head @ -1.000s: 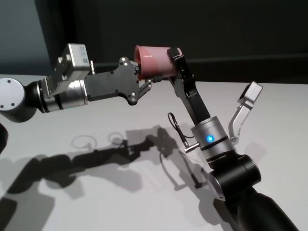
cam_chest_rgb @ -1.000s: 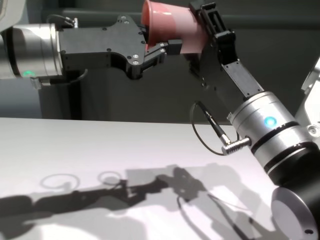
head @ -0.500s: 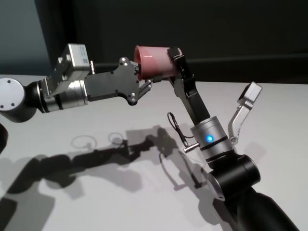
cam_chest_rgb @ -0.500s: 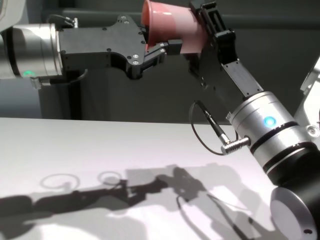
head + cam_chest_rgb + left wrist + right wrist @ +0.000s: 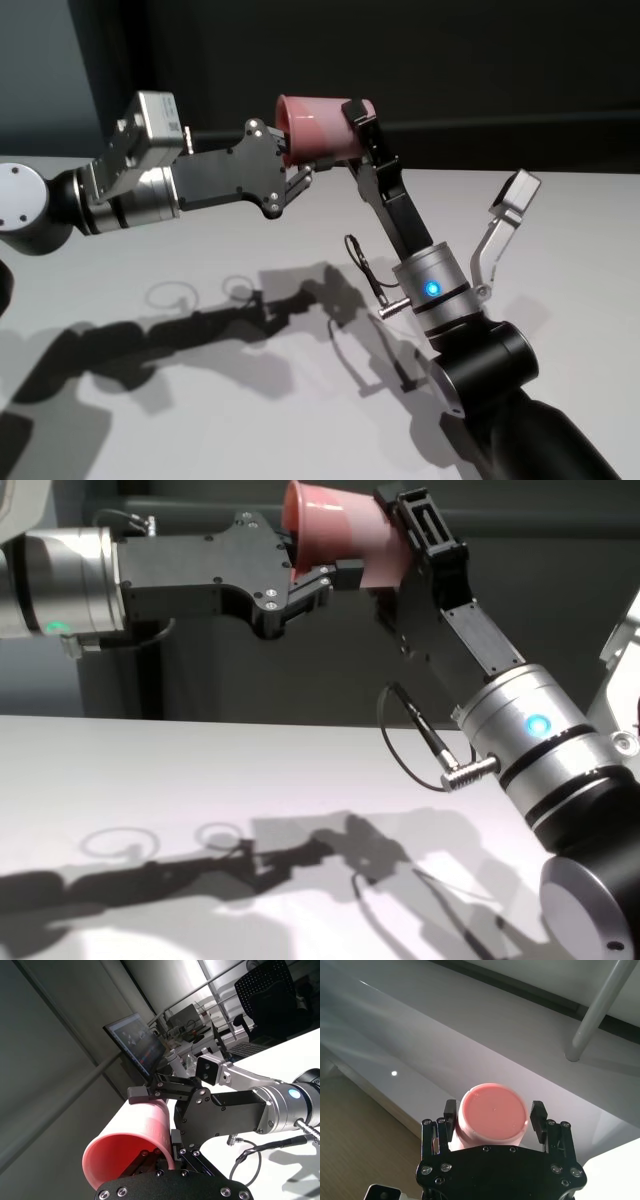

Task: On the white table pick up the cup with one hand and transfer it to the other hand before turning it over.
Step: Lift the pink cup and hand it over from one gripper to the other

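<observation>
The pink cup [image 5: 315,128] [image 5: 335,535] lies on its side in the air high above the white table [image 5: 200,400], rim toward my left arm. My left gripper [image 5: 294,160] [image 5: 308,575] is shut on the rim wall, seen up close in the left wrist view [image 5: 161,1157]. My right gripper [image 5: 356,128] [image 5: 402,535] reaches up from the right and straddles the cup's base end. In the right wrist view its fingers [image 5: 536,1112] flank the cup's base [image 5: 492,1112] with a thin gap still showing, so it stands open.
Both arms cast shadows on the table [image 5: 150,780] below them. A loose cable loop [image 5: 362,268] hangs from the right wrist near its blue light [image 5: 433,289]. A dark wall stands behind the table.
The right gripper's fingers have drawn in closer around the cup's base, and the right arm has stayed in place. The left gripper keeps its hold on the rim.
</observation>
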`<state>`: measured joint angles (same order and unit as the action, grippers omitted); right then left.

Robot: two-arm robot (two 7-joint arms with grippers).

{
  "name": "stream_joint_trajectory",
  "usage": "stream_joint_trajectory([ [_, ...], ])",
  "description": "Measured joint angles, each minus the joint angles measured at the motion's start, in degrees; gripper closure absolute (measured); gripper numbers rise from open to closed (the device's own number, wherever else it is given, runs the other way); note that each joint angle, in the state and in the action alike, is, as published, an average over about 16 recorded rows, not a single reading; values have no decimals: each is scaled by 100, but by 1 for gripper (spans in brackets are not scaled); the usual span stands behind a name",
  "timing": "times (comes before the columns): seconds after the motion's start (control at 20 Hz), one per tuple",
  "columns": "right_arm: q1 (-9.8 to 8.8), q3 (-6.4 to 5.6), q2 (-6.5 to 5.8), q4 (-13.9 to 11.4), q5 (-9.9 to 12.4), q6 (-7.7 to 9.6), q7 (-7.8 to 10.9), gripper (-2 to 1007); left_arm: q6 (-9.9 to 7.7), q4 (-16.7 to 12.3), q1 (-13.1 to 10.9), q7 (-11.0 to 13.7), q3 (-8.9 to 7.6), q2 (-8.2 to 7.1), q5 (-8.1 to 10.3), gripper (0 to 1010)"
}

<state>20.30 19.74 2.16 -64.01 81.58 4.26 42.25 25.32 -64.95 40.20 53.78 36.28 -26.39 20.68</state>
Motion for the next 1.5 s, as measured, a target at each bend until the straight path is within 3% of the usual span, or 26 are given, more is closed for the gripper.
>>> stream_joint_trajectory([
  [0.6, -4, -5, 0, -9, -4, -4, -2, 214, -1, 0, 0, 0, 0, -1, -1, 972],
  [1.5, -11, -16, 5, -13, -10, 1, -10, 230, 0, -1, 0, 1, 0, 0, 0, 968],
])
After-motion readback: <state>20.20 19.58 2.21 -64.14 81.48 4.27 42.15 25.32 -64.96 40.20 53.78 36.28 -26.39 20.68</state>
